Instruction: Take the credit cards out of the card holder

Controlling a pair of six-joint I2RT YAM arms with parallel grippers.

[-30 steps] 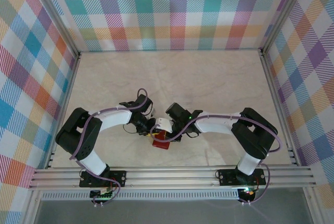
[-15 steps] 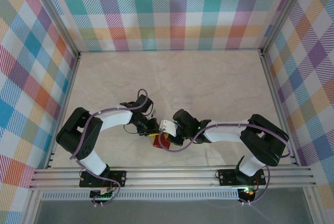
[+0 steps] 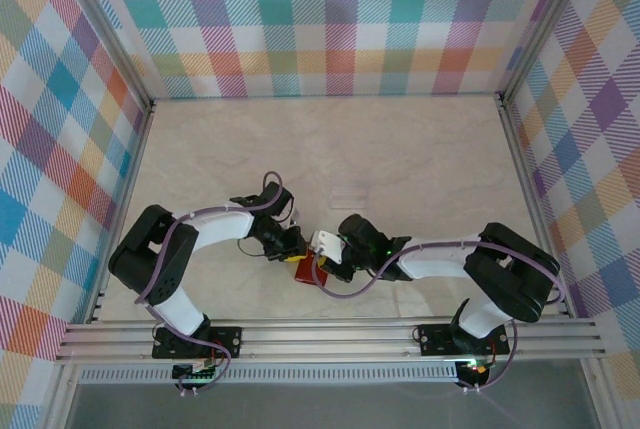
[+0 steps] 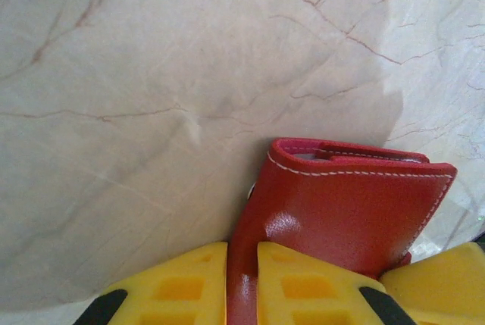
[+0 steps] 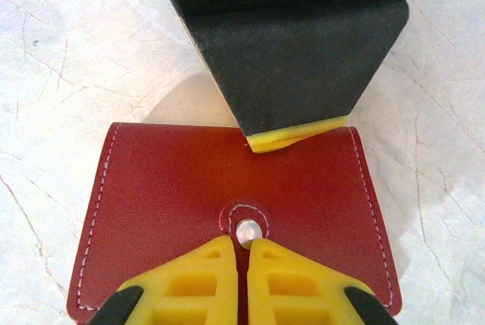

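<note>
Card holder (image 5: pixel 174 181) — lower edge hidden behind fingers (image 5: pixel 189 279), left hand (image 4: pixel 241 253) clamping its side, right hand (image 5: pixel 244 245) clenched at snap (image 5: pixel 247 229).

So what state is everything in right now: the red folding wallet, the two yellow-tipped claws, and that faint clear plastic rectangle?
red leather-like card holder: folded shut, gripped on one edge.
left gripper: shut, pinching the card holder's edge between its yellow fingers.
right gripper: shut, tips meeting at the metal snap.
clear plastic rectangle: lying flat on the table, apart from both arms.

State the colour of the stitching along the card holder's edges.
White stitching on the red card holder; right wrist view shows it best.
</note>
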